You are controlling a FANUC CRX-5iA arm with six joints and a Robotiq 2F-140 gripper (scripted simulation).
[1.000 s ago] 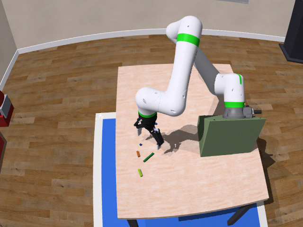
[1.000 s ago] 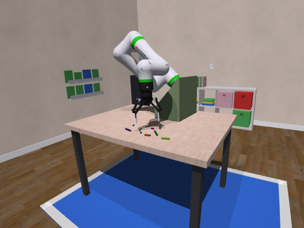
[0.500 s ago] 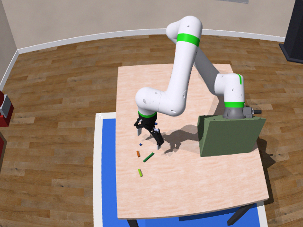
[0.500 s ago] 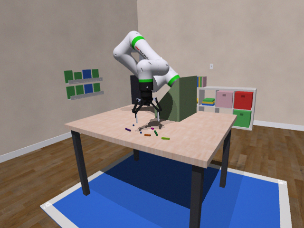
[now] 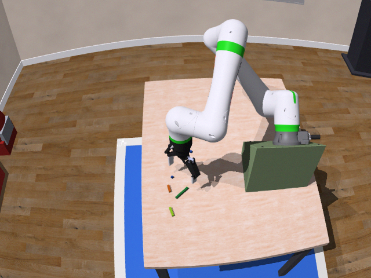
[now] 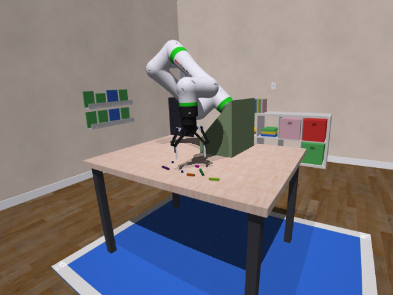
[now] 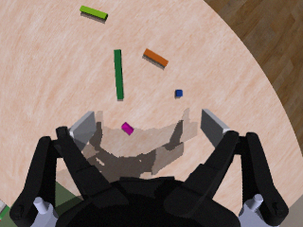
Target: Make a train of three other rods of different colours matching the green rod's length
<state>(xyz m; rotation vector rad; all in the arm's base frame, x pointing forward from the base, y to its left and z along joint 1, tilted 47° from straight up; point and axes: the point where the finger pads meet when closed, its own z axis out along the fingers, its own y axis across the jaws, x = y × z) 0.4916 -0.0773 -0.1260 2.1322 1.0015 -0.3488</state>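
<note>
1. No train yet: I see the rods lying apart at differing angles on the table (image 5: pixel 239 224) (image 6: pixel 247 180) (image 7: pixel 47 71), none laid end to end.
2. My target is the green rod (image 5: pixel 181 192) (image 6: pixel 201 172) (image 7: pixel 118 75), worth eight. I make the sum one blue, one magenta and one lime: one, two and five.
3. In the exterior view, the lime rod (image 5: pixel 171 211) (image 6: pixel 214 179) (image 7: pixel 94 13) lies at the near right of the group, the magenta rod (image 6: pixel 197 166) (image 7: pixel 127 129) farther back near the middle, and the front blue rod (image 5: pixel 171 176) (image 6: pixel 182 171) (image 7: pixel 179 93) left of the orange rod (image 5: pixel 169 188) (image 6: pixel 190 174) (image 7: pixel 155 58).
4. Spares would be orange, the purple rod (image 6: pixel 165 167) at left, and one of the two blues; the back blue rod (image 5: pixel 191 151) (image 6: pixel 172 161) lies farther off. Green stays out as well.
5. My gripper (image 5: pixel 182 171) (image 6: pixel 190 155) (image 7: pixel 148 119) hangs above the table, jaws spread wide with nothing between them.
6. Everything remains: gather the three, turn them along one line, close the gaps, keep the others clear, then let go. I'd judge the short blue and magenta pieces easiest to knock askew.
</note>
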